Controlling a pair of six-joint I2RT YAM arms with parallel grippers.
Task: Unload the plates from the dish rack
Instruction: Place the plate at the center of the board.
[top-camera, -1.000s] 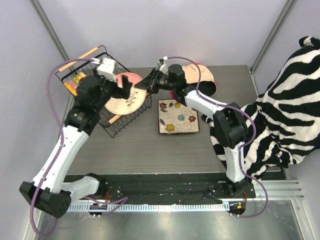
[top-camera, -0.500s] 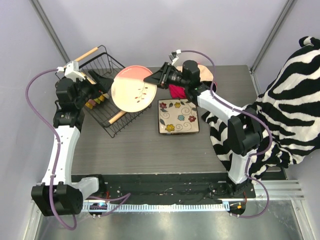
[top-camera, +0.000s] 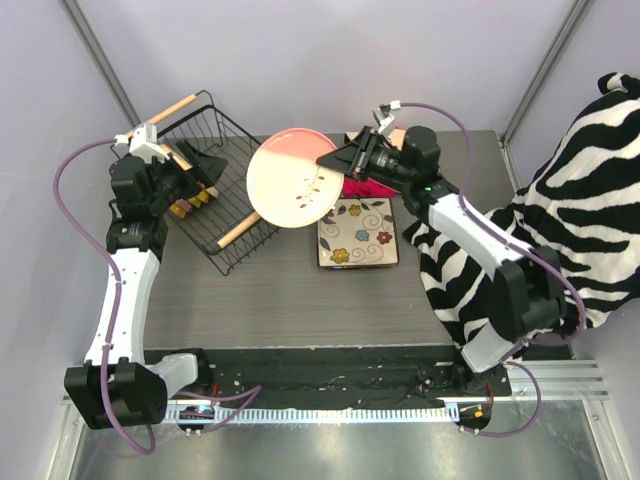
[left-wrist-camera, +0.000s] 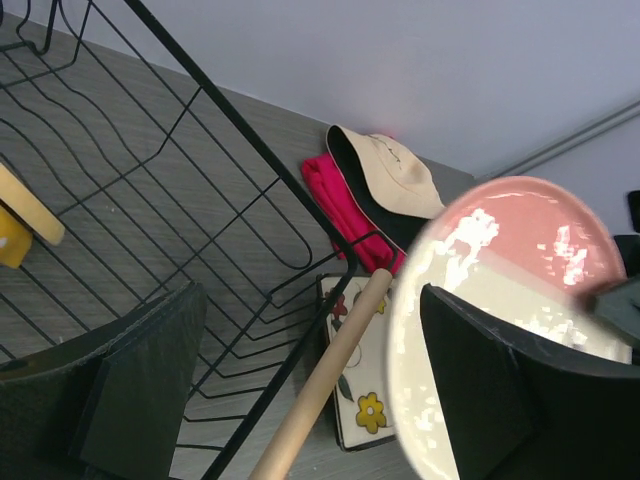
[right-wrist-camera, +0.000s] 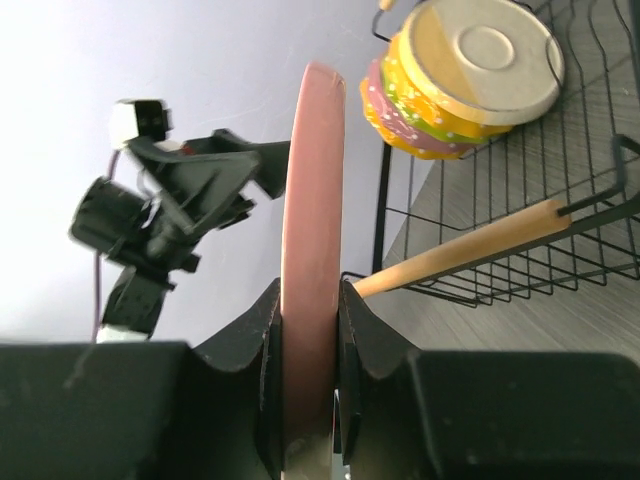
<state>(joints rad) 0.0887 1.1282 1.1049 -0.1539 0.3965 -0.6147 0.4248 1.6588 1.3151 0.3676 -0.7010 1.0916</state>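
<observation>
My right gripper (top-camera: 340, 160) (right-wrist-camera: 310, 335) is shut on the rim of a round pink-and-cream plate (top-camera: 295, 180) (right-wrist-camera: 312, 200) and holds it on edge in the air between the rack and the square plate. The plate also shows in the left wrist view (left-wrist-camera: 500, 270). The black wire dish rack (top-camera: 235, 135) (right-wrist-camera: 590, 250) stands at the back left and holds a stack of round scalloped plates (top-camera: 190, 205) (right-wrist-camera: 455, 80). The square flowered plate (top-camera: 356, 232) (left-wrist-camera: 362, 400) lies flat on the table. My left gripper (top-camera: 200, 172) (left-wrist-camera: 320, 400) is open and empty over the rack.
A cream-and-black cap (left-wrist-camera: 395, 170) lies on a red cloth (left-wrist-camera: 345, 200) at the back of the table. A zebra-striped cloth (top-camera: 570, 210) hangs at the right. The rack's wooden handle (top-camera: 235, 232) (left-wrist-camera: 325, 380) points toward the square plate.
My right gripper has lifted the pink-and-cream plate out of the rack and carried it right. My left arm drew back to the left, off the plate.
</observation>
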